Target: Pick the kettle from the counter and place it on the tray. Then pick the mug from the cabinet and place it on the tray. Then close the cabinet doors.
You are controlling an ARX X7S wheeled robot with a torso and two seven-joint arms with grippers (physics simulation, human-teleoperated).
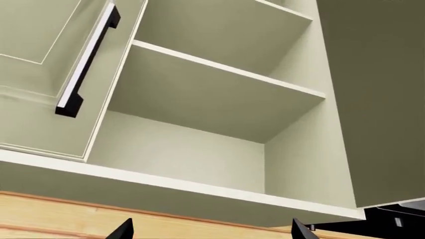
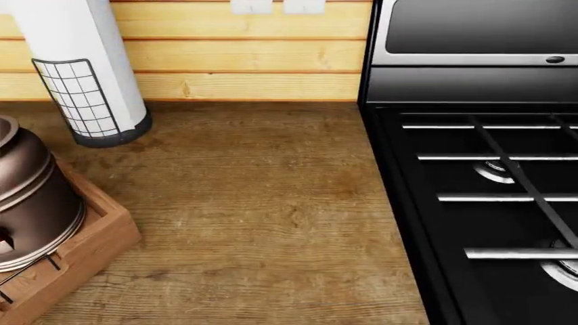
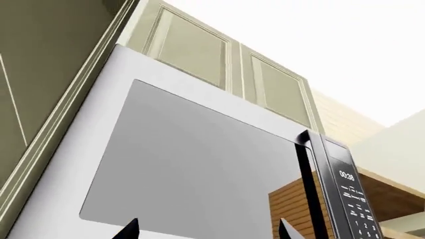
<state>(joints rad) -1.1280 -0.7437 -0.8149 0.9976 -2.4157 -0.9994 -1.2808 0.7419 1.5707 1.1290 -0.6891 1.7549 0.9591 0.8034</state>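
Note:
The copper kettle (image 2: 27, 196) stands in the brown wooden tray (image 2: 95, 247) at the left edge of the head view, on the wood-grain counter (image 2: 262, 203). Neither gripper shows in that view. The left wrist view looks up into the open pale green cabinet (image 1: 219, 94), and the shelves that show are bare. One cabinet door (image 1: 33, 74) with a black bar handle (image 1: 86, 62) is on one side, and another door (image 1: 378, 99) stands swung out on the other. My left gripper (image 1: 212, 231) is open below the cabinet and holds nothing. My right gripper (image 3: 207, 230) is open in front of a microwave. The mug is out of view.
A white paper roll in a black wire holder (image 2: 91, 74) stands at the back of the counter beside the tray. The black gas stove (image 2: 488, 203) fills the right side. A grey microwave (image 3: 199, 164) with a black handle hangs under closed upper cabinet doors (image 3: 192, 50).

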